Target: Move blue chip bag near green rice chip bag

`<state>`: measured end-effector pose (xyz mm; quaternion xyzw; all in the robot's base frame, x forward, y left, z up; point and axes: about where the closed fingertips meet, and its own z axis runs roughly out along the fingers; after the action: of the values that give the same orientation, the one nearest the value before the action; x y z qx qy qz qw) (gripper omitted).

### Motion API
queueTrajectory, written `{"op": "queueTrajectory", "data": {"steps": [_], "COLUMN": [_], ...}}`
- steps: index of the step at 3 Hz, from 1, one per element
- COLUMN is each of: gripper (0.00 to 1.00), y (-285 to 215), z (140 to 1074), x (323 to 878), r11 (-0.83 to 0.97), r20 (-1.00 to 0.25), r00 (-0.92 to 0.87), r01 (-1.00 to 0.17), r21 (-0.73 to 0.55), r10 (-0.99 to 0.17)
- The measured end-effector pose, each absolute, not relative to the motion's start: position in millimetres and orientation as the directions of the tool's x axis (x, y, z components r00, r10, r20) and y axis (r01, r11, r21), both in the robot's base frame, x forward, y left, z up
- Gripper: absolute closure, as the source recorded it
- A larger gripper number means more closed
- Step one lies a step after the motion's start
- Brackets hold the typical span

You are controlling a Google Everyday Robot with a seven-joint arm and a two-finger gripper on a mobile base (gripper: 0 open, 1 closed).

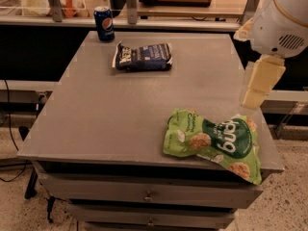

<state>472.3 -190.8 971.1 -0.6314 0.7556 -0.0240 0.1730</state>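
- Far back on the table (120, 109), just beside the can (104, 24): blue bag (143, 57), lying flat, white end leftward.
- At the front right corner, overhanging the edge: green bag (216, 141), well apart from blue bag.
- By the right edge, raised behind green bag: gripper (260, 83), touching neither bag; fully open.

Single high view down onto table (120, 109), gripper (253, 97) at right.
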Motion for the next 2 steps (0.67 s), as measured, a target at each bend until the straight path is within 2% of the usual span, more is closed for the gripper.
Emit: {"op": "queueTrajectory", "data": {"steps": [2], "gripper": [0.0], "y": [-140.4], "z": [950.8], "x": [539.6], "r11": [0.146], "r20": [-0.417], "r00": [-0.029], "r01": [-0.957], "r21": [-0.25], "r10": [-0.908]}}
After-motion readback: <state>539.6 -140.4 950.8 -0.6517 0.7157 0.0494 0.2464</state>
